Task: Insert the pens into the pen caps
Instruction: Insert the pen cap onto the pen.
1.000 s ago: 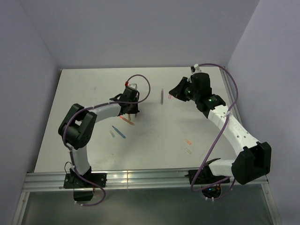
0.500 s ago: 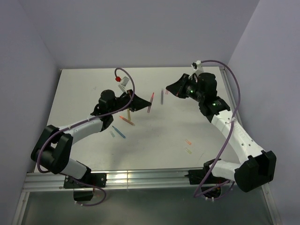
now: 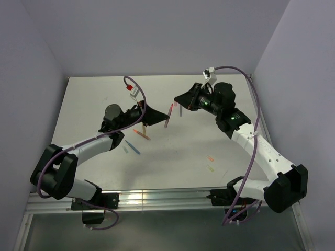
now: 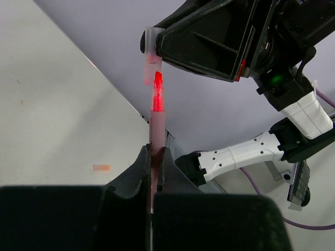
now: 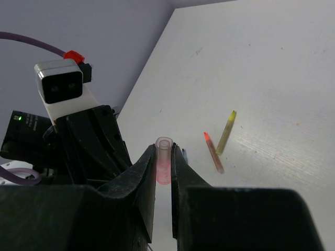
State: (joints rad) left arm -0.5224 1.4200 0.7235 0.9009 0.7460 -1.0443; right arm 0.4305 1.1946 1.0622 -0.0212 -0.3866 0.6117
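The left tool (image 4: 154,159) and the right tool (image 5: 164,157) meet nose to nose, high over the desk (image 3: 199,137). Almost no room is between them: the tip of the pink pen (image 4: 157,112) sits right at the mouth of the pink cap (image 4: 151,65). Under both tools the air is free. An orange pen (image 5: 213,151) and a yellow pen (image 5: 226,133) lie well below.

White links (image 3: 264,151), black joints (image 3: 287,183), purple cables (image 5: 31,41); black left tool (image 4: 154,157), right tool (image 5: 164,157).
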